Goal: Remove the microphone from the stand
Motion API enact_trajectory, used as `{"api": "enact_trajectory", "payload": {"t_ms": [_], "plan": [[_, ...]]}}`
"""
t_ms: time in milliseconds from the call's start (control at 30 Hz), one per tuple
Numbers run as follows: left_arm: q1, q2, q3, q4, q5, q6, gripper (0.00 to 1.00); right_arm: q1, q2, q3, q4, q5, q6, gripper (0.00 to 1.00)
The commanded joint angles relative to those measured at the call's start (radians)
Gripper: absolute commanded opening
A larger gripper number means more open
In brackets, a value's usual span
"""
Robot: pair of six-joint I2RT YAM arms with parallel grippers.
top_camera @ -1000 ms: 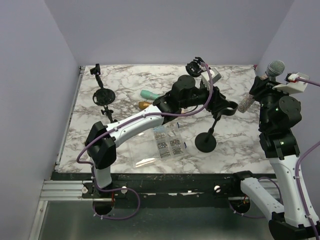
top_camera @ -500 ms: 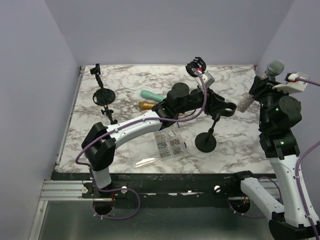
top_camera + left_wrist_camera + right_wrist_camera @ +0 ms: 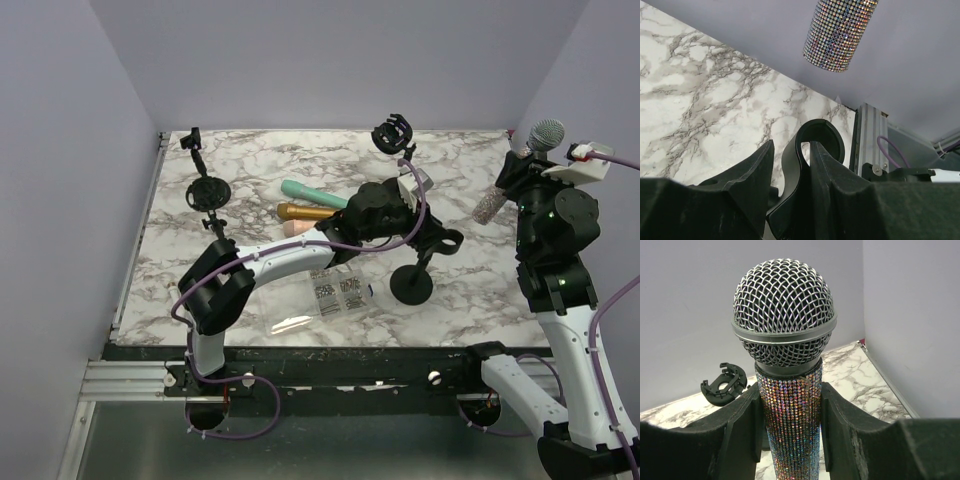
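The rhinestone microphone (image 3: 543, 134) with a silver mesh head is off the stand, held up at the right by my right gripper (image 3: 517, 172). In the right wrist view both fingers (image 3: 742, 415) press its glittering body (image 3: 790, 405). The black stand (image 3: 412, 285) has a round base and a thin pole. My left gripper (image 3: 441, 238) is closed round its empty U-shaped clip (image 3: 821, 136) at the pole's top. The microphone's tail end (image 3: 840, 30) hangs above the clip in the left wrist view.
Teal (image 3: 305, 190), gold (image 3: 305, 211) and pink (image 3: 297, 228) microphones lie mid-table behind the left arm. A clear box of small parts (image 3: 335, 290) sits near the front. Other black stands stand at the back left (image 3: 205, 186) and back centre (image 3: 391, 133).
My left gripper has moved down and toward the near side with the stand's clip. The right gripper with the microphone has barely moved.
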Motion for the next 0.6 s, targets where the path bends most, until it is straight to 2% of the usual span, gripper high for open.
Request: {"api": "enact_trajectory", "payload": {"t_ms": [0, 100, 267, 567], "plan": [[-0.008, 0.091, -0.065, -0.248, 0.003, 0.025, 0.36, -0.001, -0.003, -0.003, 0.048, -0.015, 0.003, 0.01], [-0.008, 0.085, -0.063, -0.251, 0.003, 0.026, 0.40, -0.001, -0.002, -0.006, 0.049, -0.014, 0.003, 0.01], [-0.007, 0.050, -0.007, -0.309, -0.005, 0.045, 0.61, -0.001, 0.000, -0.009, 0.051, -0.009, -0.002, 0.01], [0.057, -0.104, 0.190, -0.368, 0.059, 0.042, 0.76, -0.001, -0.011, -0.024, 0.066, 0.001, -0.024, 0.01]]}}
